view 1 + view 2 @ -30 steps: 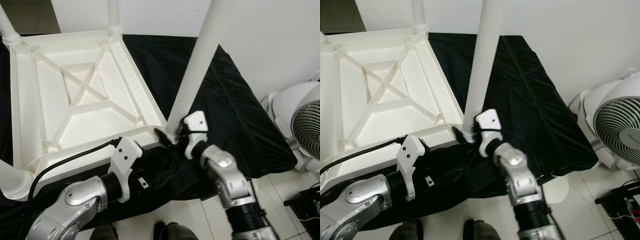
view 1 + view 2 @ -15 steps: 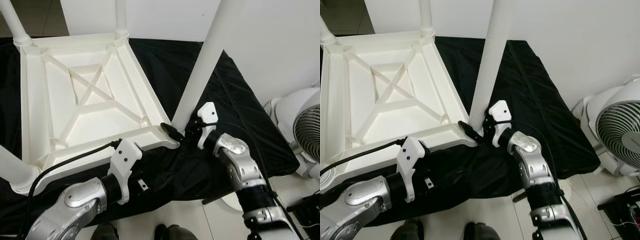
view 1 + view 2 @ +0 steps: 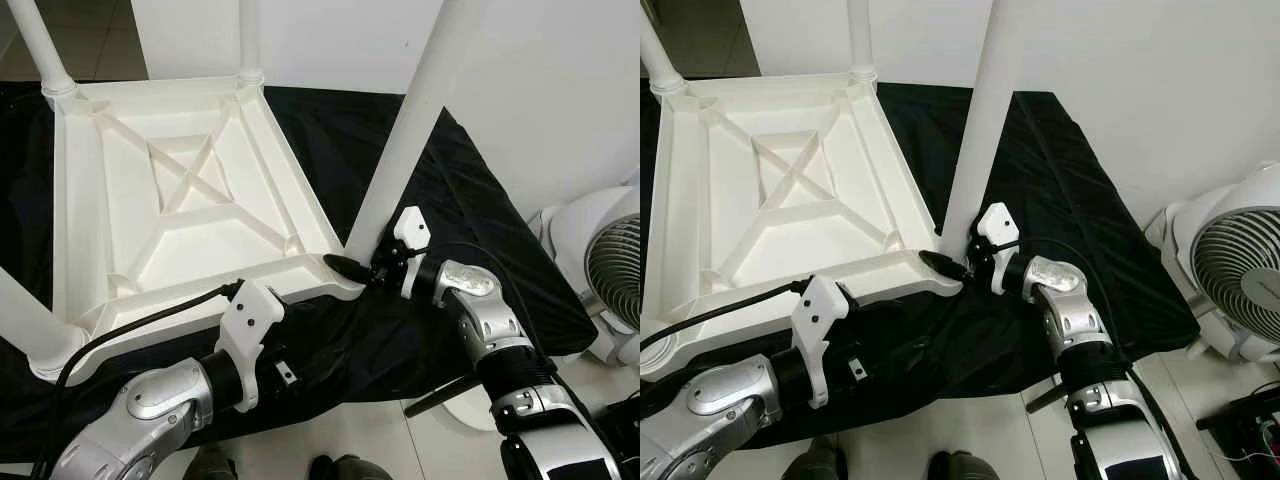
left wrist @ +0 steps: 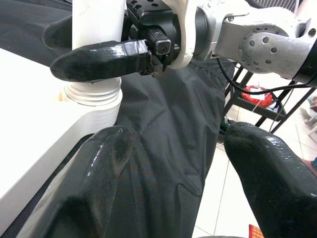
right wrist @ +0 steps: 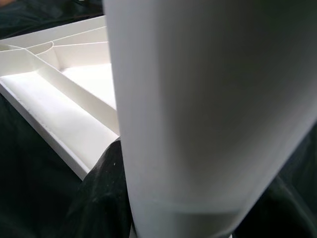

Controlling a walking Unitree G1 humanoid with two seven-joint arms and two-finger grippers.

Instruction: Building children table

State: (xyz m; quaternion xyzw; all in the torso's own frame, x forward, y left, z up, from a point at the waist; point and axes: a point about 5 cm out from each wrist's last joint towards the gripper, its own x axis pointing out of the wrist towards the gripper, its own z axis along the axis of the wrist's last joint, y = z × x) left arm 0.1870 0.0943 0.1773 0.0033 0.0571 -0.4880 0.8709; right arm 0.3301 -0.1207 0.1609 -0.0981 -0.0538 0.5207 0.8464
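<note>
From the left eye, the upturned white table top (image 3: 170, 210) lay ribs-up on a black cloth (image 3: 470, 200), with legs standing at all four corners. The right gripper (image 3: 352, 270) had its fingers clamped round the base of the near leg (image 3: 410, 140), right at the corner socket. The left gripper (image 3: 262, 350) hung in front of the table top's near edge, its white wrist bracket overlapping the rim in view; its fingers were hidden from this angle.

From the right eye, the same grip read clearly — one black finger (image 3: 938, 264) lay across the front of the leg's foot, the leg rising between the fingers and out of frame. A white fan (image 3: 1240, 270) stood on the floor well apart from the fingers.

Through the left wrist camera, the left gripper's two fingers (image 4: 94, 188) were spread wide with nothing between them, only cloth beyond. Past them the right finger crossed the leg just above its ribbed collar (image 4: 91, 94), which sat on the table top's corner.

Through the right wrist camera, the leg stood between the fingers and close against the lens, the table top's ribs beyond.

The risk, as I judged it, was in the grip sitting so low — a long leg held only at its foot could lever sideways, cock in the socket and jam, or drag the light table top across the slippery cloth, since the left gripper was bracing nothing.
</note>
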